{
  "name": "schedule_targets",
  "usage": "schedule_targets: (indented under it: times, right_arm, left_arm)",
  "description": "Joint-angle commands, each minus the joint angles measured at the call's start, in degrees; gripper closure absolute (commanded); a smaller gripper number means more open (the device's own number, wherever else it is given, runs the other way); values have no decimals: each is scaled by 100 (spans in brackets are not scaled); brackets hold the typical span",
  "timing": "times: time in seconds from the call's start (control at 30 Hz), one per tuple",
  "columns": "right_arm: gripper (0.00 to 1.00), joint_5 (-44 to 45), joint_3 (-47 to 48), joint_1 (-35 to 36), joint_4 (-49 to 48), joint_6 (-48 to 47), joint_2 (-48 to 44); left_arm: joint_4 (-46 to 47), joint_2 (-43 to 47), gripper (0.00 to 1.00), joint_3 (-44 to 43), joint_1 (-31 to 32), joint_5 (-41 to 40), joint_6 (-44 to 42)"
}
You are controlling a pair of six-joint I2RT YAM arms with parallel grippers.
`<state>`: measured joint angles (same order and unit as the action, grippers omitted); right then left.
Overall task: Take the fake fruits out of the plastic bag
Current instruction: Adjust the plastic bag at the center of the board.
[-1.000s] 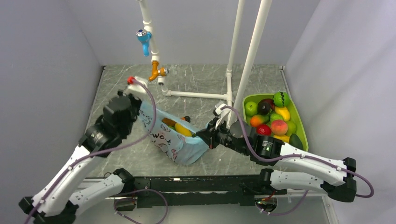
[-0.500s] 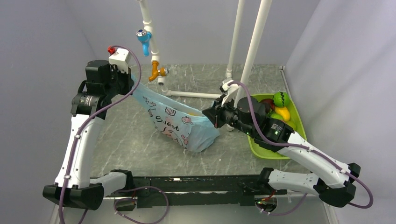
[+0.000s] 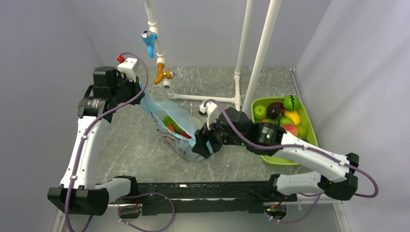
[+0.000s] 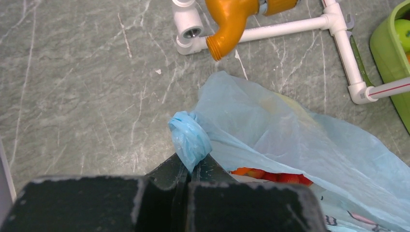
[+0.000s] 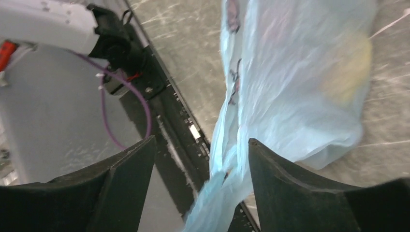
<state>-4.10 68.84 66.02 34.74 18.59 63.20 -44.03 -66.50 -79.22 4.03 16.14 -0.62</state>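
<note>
the right fingers (image 5: pixel 121 188) just sprang wide, letting go of the thin light-blue plastic bag (image 4: pixel 290 140), now sagging on the desk (image 3: pixel 125 145) with the left fingers (image 4: pixel 162 182) clamped on its knot, so the fake fruits (image 3: pixel 172 127) look reachable.

The thin, crinkly translucent plastic bag (image 3: pixel 180 126) is light blue, printed with small pink shapes and dark scribbled lines. The print is clearest along its near side. Through its open mouth the fake fruits (image 3: pixel 172 125) show green, orange and red, and a yellow patch glows through the film in the right wrist view. The stone-patterned tabletop (image 3: pixel 125 140) is grey-green with thin white veins. On the right, a lime-green plastic tray (image 3: pixel 313 130) holds a heap of loose fruits (image 3: pixel 278 118) in green, dark purple, yellow, peach and red. At the far side, white plastic pipes (image 3: pixel 262 53) carry a blue tap (image 3: pixel 149 39) and an orange tap (image 3: pixel 161 74).
</note>
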Motion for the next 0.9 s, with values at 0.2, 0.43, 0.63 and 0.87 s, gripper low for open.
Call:
schedule_targets:
  times: [0.2,0.43,0.63,0.87]
  right_arm:
    - [4,1464,2852,-22,1334,-949,1481]
    - [0,1416,5210,-319,2193,-1750,3174]
    - [1,749,5865,-389,2648,-1806,4359]
    - [22,1208,5027,-388,1948,-1385,4553]
  left_arm:
    - [197,376,100,140,-34,177,23]
    - [181,436,100,169,-34,91,22]
    - [202,436,100,237,-34,94,216]
    - [193,461,100,261,-33,-96,352]
